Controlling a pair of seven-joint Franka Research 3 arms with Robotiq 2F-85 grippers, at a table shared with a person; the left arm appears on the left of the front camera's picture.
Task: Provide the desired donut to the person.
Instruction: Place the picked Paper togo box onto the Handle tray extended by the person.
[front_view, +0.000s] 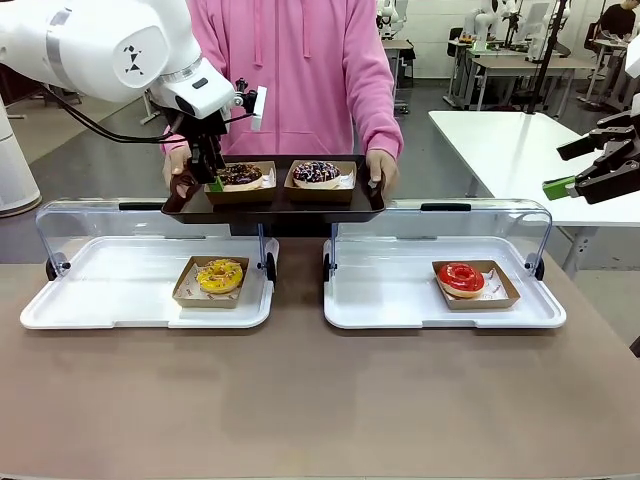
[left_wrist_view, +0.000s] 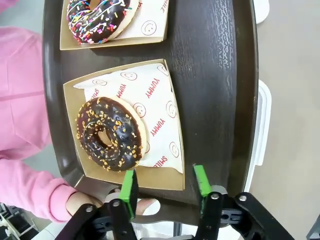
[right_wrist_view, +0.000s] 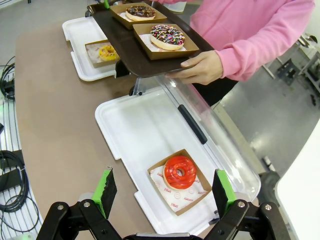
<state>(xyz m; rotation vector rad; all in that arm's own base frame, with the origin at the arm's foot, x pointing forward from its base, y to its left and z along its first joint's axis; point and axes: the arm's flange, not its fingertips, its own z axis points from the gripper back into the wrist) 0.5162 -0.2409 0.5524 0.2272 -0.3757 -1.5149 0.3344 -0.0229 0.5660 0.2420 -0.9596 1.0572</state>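
The left gripper hangs over the dark tray that the person holds out at the far side of the table, and its green-padded fingers are spread apart with nothing between them. Directly ahead of those fingers, touching neither, sits the chocolate donut in its cardboard boat, at the tray's left end as seen from the front, close to the edge nearest the person. A sprinkled donut lies in a second boat at the tray's right end. So the delivered donut is already on the person's tray (judging by the open fingers, the handover looks done), and the move that remains is most likely a straight retreat back toward the robot's side. The right gripper is also wide open and empty, parked off to the right of the red donut in the right-hand white tray. A yellow donut rests in the left white tray.
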